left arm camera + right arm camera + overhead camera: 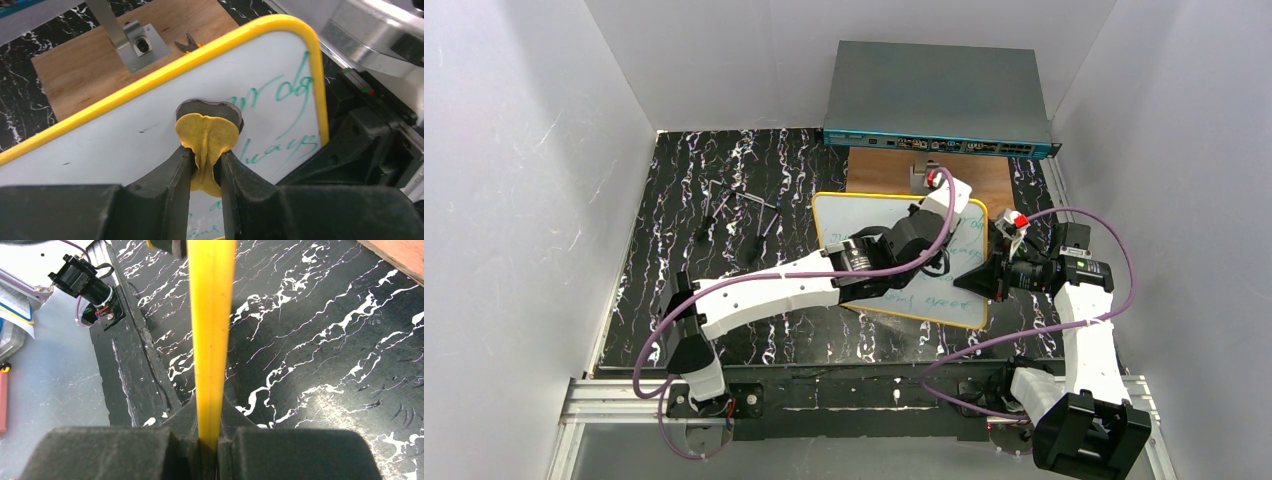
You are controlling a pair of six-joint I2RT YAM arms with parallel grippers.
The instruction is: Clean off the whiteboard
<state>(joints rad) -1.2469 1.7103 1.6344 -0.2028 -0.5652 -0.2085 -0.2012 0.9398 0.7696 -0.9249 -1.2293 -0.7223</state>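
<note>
Against the whiteboard point(125, 140), the left gripper point(206, 159) pinches a yellow pad point(206, 131) hidden from overhead; the right gripper point(209, 437) clamps the three-o'clock rim point(210, 315).

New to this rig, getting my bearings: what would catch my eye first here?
The small white rectangular board with a yellow rim and green handwriting, at the centre of the top view, draws the eye. The right hand is clamped on its right edge, while the left hand pinches a folded yellow pad with a dark backing against the board's face, beside the writing.
</note>
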